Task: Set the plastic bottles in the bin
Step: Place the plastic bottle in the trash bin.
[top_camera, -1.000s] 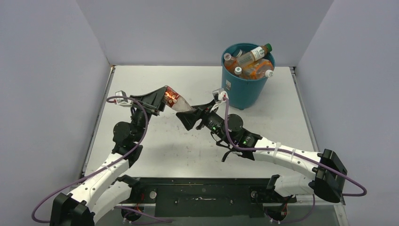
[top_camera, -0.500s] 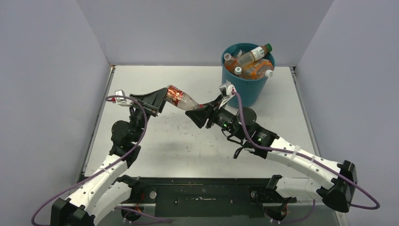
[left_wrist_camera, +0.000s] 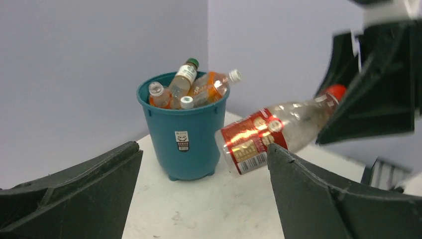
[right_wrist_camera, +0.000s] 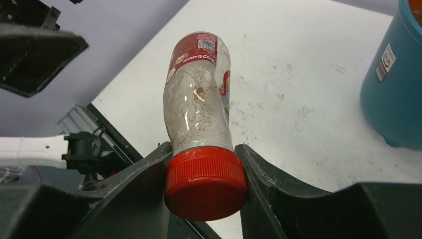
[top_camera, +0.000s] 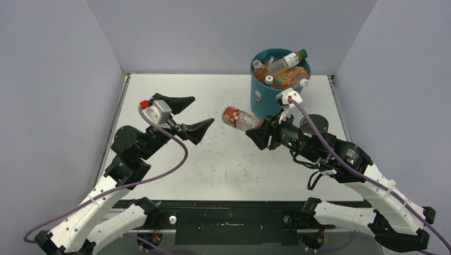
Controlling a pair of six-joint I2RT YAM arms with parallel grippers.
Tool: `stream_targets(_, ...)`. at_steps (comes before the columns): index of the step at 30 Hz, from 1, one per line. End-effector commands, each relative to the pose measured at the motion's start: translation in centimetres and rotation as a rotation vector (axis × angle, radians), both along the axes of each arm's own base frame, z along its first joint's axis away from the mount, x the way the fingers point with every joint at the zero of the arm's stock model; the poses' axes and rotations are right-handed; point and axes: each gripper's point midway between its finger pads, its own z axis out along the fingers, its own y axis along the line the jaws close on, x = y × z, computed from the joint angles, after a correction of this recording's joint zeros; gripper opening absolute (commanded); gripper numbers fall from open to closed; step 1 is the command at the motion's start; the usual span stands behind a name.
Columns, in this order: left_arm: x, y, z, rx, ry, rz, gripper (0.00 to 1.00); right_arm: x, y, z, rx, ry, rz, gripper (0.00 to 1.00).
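Visibly, four bottles (top_camera: 287,59) in bin (top_camera: 276,103), one bottle (top_camera: 237,117) gripped.

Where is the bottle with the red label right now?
In the top view, the red-label bottle is near the centre, held by its cap in the right fingers, just left of the bin.

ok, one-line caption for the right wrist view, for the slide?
Right gripper shut on the red-capped end of a red-label bottle, over the table, teal bin at the right edge.
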Motion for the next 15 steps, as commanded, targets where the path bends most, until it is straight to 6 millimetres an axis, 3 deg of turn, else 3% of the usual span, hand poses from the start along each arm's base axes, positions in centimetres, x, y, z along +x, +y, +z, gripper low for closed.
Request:
stream_targets(1, -3.2, -3.9, -3.4, 0.418, -0.309, -0.131, 0.96, -0.5, -1.4, -1.8, -0.156, 0.062, 0.002, 0.05)
stream_targets(4, -5.1, -5.6, -5.3, 0.599, -0.446, -0.149, 0.96, -1.2, -0.4, -2.0, -0.202, 0.094, 0.078, 0.05)
stream_targets(7, -5.7, -6.5, -6.8, 0.717, -0.488, -0.174, 0.96, -1.5, 0.5, -2.2, -0.242, 0.117, 0.133, 0.05)
stream_targets(15, -5.6, -7.0, -8.0, 0.794, -0.514, -0.195, 0.96, -1.7, 1.9, -1.5, -0.251, 0.114, 0.208, 0.05)
